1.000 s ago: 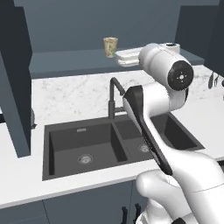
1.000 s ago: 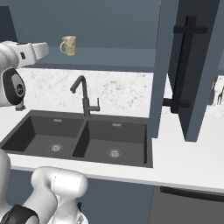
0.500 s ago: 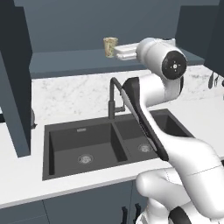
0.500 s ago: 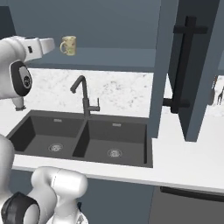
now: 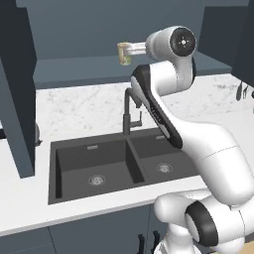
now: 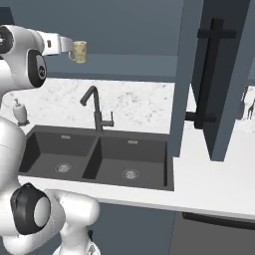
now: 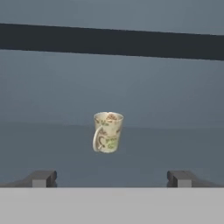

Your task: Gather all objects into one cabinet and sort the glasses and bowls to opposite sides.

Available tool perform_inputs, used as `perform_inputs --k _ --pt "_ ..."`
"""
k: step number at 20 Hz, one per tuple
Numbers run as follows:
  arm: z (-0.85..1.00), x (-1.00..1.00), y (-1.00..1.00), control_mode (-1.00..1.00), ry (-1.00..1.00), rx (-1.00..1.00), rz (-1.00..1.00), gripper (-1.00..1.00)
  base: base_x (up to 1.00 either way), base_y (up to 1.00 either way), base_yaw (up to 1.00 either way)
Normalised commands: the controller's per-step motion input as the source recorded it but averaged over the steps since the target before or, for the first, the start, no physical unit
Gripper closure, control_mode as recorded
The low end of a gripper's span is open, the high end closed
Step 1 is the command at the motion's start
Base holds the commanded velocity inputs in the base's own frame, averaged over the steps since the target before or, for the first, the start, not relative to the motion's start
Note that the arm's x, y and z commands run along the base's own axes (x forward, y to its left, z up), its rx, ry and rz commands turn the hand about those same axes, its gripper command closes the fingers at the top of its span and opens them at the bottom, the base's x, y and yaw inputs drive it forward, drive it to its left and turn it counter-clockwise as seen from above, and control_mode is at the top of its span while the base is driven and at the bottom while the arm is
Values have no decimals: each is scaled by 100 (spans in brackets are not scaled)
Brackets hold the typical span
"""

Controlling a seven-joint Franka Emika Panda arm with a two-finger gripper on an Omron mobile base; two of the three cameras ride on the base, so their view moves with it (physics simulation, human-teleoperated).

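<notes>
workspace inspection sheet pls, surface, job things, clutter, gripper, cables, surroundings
surface: white marbled counter with a dark double sink and a black faucet.
job's things: cream patterned mug upright on the cabinet shelf, handle toward the hand camera.
clutter: soap dispenser on the counter left of the sink.
grippers: gripper open, level with the mug, apart from it, holding nothing.
cables: nothing seen.
surroundings: open slate cabinet door with a black bar handle; small dark items on the far counter, too small to tell.
</notes>
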Motion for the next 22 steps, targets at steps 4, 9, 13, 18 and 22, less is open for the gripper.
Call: perform_inputs --k 4,9,13,18,22 --pt "-1 34 0 -100 15 0 0 -100 0 0 0" --pt "-2 0 0 -100 3 0 0 -100 0 0 0" --pt "0 -3 0 -100 0 0 0 -100 0 0 0" --pt "-1 0 10 -100 0 0 0 -100 0 0 0" --pt "-7 5 34 -100 0 0 -6 -100 0 0 0"
